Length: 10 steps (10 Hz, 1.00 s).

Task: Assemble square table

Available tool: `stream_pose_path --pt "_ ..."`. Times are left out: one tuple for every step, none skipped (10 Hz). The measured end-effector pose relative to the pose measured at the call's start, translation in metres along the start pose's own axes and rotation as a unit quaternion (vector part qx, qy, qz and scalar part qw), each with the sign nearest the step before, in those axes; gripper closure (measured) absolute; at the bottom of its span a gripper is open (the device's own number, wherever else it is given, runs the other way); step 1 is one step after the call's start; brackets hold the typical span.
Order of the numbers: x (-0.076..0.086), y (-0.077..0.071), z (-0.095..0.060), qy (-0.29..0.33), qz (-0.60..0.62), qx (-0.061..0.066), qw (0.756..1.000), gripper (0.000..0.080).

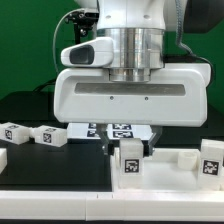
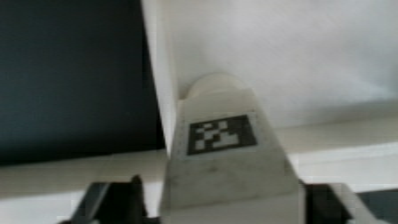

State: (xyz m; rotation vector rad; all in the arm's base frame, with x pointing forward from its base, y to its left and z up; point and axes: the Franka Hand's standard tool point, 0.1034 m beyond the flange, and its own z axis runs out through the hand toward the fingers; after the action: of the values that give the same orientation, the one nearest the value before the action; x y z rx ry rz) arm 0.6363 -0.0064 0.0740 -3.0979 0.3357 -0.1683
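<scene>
Black surface [image 1: 30,110] carries the white table top [image 1: 90,195] at the front. One upright leg [image 2: 222,165], bearing a black-and-white square tag [image 2: 217,135] without readable writing, stands between the half-open tool's [image 2: 222,203] fingers [image 2: 121,200]; whether they grip it, I cannot tell.

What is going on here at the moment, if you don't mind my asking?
The robot arm's hand is down over one white tagged leg of the square table, with a finger on either side of it. Whether it grips that leg yet is unclear. Two other legs lie loose toward the exterior view's left.
</scene>
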Motion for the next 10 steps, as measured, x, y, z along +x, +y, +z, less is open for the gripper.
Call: stream_pose_path --pt "-0.0001 0.0 0.0002 0.0 0.026 0.0 1.0 0.0516" --pt "-0.0001 0.0001 0.0003 0.0 0.073 0.0 0.997 0.0515" --pt "0.0007 -0.0011 0.0004 0.005 0.111 -0.001 0.994 0.0515" --pt "-0.0001 -0.0034 0.0008 0.014 0.175 -0.004 0.984 0.0515" --pt "-0.0013 -0.0032 0.0006 0.021 0.237 -0.008 0.971 0.0515" --pt "-0.0012 -0.0022 0.0006 0.021 0.298 -0.01 0.954 0.0515" --pt "-0.0006 -0.0009 0.0004 0.013 0.372 -0.012 0.928 0.0515" --pt "-0.0003 0.0008 0.0003 0.001 0.459 -0.007 0.888 0.0515" --pt "-0.002 0.0002 0.0008 -0.012 0.558 0.007 0.83 0.0515" --pt "-0.0026 0.0 0.0005 -0.018 0.592 0.009 0.806 0.0515"
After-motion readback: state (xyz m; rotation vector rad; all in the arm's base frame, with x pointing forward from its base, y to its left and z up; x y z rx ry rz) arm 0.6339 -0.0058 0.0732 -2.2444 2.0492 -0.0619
